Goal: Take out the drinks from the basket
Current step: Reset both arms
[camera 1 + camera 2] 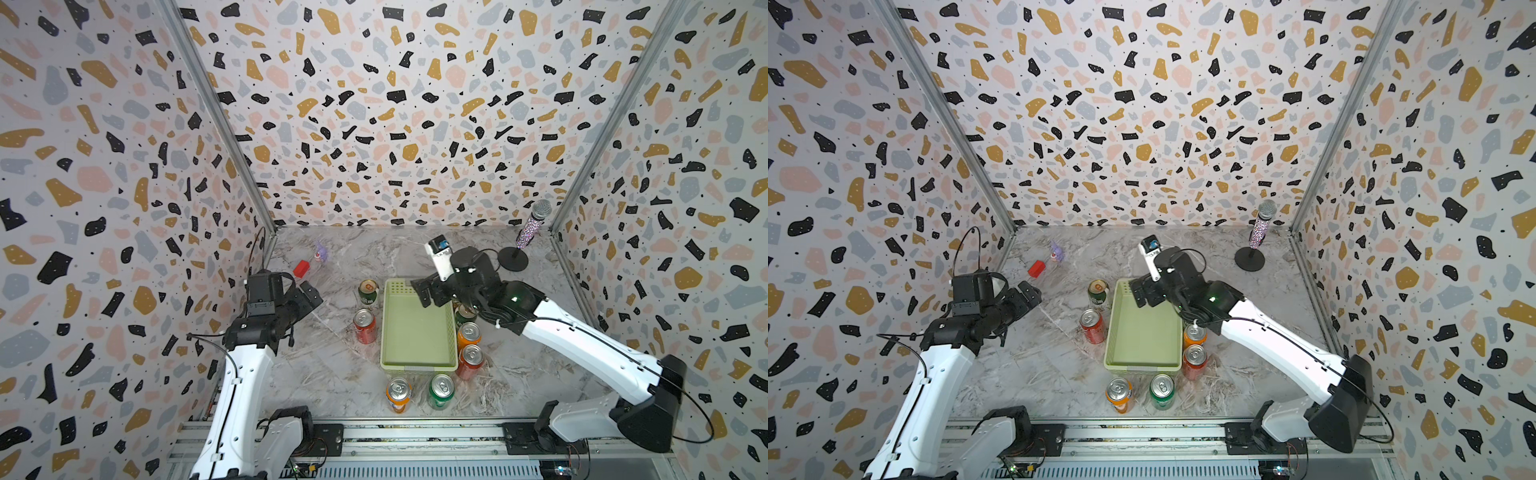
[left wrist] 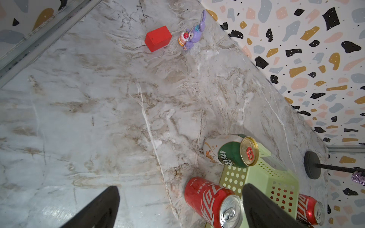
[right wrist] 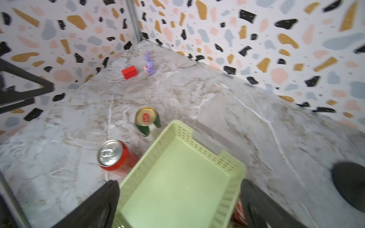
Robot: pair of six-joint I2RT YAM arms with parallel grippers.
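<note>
Cans [image 1: 364, 326] | we see eight standing on the desk [image 1: 324, 374] just outside the basket [image 1: 415, 336] | right jaws wide open above its far end, holding nothing | left jaws open too

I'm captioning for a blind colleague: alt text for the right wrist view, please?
An empty pale green basket fills the foreground below the open right gripper, on a marble table. A red can and a dark green can stand outside it; a red block and a purple toy lie beyond.
</note>
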